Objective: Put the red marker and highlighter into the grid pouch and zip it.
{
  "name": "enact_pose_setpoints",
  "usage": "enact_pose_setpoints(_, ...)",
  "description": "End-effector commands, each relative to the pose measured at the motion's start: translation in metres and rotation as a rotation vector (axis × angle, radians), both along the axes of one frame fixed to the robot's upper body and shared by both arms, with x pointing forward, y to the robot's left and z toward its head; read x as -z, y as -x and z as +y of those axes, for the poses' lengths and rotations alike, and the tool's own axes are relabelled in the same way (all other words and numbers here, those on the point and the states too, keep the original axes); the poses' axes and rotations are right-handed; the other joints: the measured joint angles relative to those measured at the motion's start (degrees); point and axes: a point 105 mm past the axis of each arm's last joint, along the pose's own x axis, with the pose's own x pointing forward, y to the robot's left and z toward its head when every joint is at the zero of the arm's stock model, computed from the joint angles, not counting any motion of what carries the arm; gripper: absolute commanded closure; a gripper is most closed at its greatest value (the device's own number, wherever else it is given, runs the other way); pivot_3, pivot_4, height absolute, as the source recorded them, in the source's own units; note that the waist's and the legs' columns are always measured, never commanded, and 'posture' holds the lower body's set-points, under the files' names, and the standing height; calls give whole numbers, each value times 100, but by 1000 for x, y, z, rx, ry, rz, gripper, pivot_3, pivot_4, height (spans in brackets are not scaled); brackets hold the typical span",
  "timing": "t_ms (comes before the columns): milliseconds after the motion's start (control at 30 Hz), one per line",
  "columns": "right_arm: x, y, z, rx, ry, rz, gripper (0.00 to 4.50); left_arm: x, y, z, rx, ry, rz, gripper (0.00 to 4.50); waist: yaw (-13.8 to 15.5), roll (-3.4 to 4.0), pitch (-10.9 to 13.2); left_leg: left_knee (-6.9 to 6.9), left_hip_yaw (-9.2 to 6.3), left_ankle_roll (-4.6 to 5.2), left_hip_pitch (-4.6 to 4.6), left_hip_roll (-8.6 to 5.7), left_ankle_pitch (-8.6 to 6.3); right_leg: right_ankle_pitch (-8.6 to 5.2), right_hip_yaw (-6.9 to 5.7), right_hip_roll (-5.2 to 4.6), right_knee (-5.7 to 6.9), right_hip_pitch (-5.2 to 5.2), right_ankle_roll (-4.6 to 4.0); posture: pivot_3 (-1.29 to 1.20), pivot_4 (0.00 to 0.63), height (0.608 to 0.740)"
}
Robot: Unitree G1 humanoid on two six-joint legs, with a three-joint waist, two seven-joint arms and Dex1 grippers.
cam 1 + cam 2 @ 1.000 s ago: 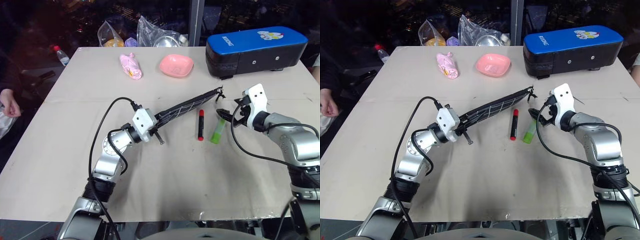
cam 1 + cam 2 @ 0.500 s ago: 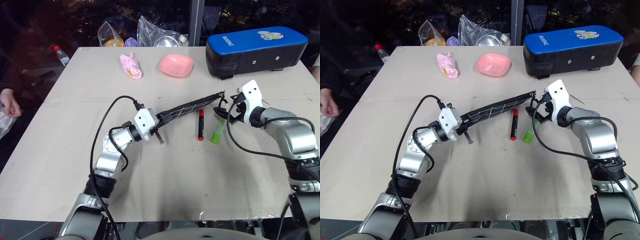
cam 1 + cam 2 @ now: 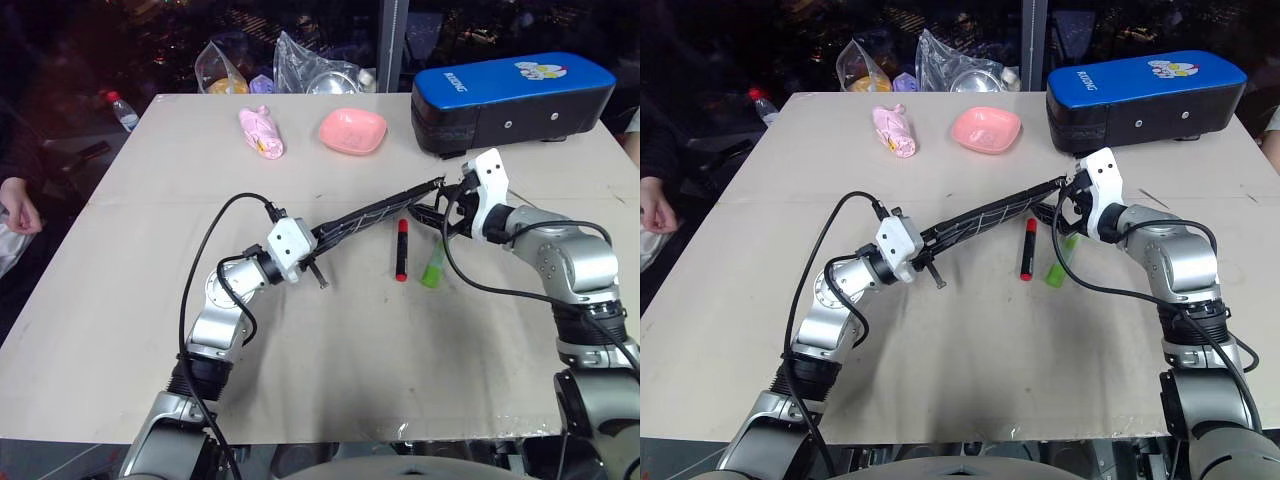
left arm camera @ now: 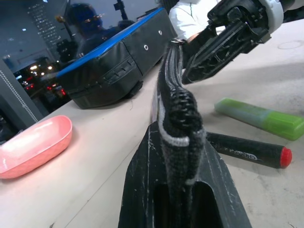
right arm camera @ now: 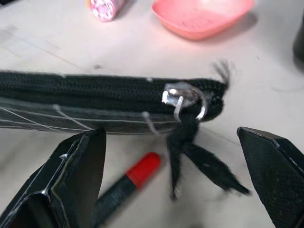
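Observation:
The grid pouch (image 3: 375, 215) hangs slanted above the table. My left gripper (image 3: 312, 256) is shut on its near end, and the fabric is pinched between the fingers (image 4: 142, 180) in the left wrist view. My right gripper (image 3: 438, 208) is open at the pouch's far end. Its two fingers (image 5: 78, 175) stand wide on either side of the metal zipper pull (image 5: 183, 99) and its black strap, without touching them. The red marker (image 3: 402, 250) and the light-green highlighter (image 3: 433, 268) lie on the table below the pouch's far end.
A blue-topped black case (image 3: 510, 100) stands at the far right. A pink bowl (image 3: 353, 130) and a pink wrapped item (image 3: 262, 132) lie at the far middle, with plastic bags (image 3: 300, 65) behind them. A person's hand (image 3: 18, 215) is at the left edge.
My right gripper has moved left and a little away from me, up to the pouch's zipper end. The left gripper and the pouch have stayed in place.

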Motion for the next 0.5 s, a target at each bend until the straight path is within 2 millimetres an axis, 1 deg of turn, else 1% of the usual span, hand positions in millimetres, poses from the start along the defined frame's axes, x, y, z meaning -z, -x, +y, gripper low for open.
enact_pose_setpoints(33,-16,1,2,-10,-19,-43,1730,-13,1,1,-12,8,-54,4500,0,0,0,0,0,0,0,0,0,0,0,0,0,0,0,0,150,726)
enact_pose_setpoints(133,-15,2,0,0,-5,-29,2990,-15,-2,2,-29,6,-61,4500,-3,0,0,0,0,0,0,0,0,0,0,0,1,0,0,0,150,726)
enact_pose_setpoints(167,-15,3,0,2,0,-27,3546,-15,-2,3,-33,4,-63,4500,-3,0,0,-1,0,0,0,0,0,0,0,0,1,-1,0,0,150,726)
enact_pose_setpoints(233,-15,3,-2,14,30,-25,4466,-14,-4,4,-47,-2,-68,4500,-2,1,0,-1,0,0,0,0,0,0,0,0,0,-1,0,0,150,726)
enact_pose_setpoints(400,-15,5,-6,23,123,-29,4466,-14,-5,4,-72,-21,-89,4500,-1,1,0,-1,0,0,0,0,0,0,0,-1,-1,-1,0,0,150,726)
enact_pose_setpoints(467,-14,8,-3,0,176,-33,4466,-14,-5,4,-78,-23,-95,4500,-1,1,1,-1,0,0,0,0,0,0,0,-1,-1,-1,-1,0,150,726)
enact_pose_setpoints(500,-15,11,2,-24,187,-38,4466,-14,-5,4,-82,-22,-99,4500,-1,1,1,-2,0,0,0,0,0,0,0,-2,-1,-2,0,0,150,726)
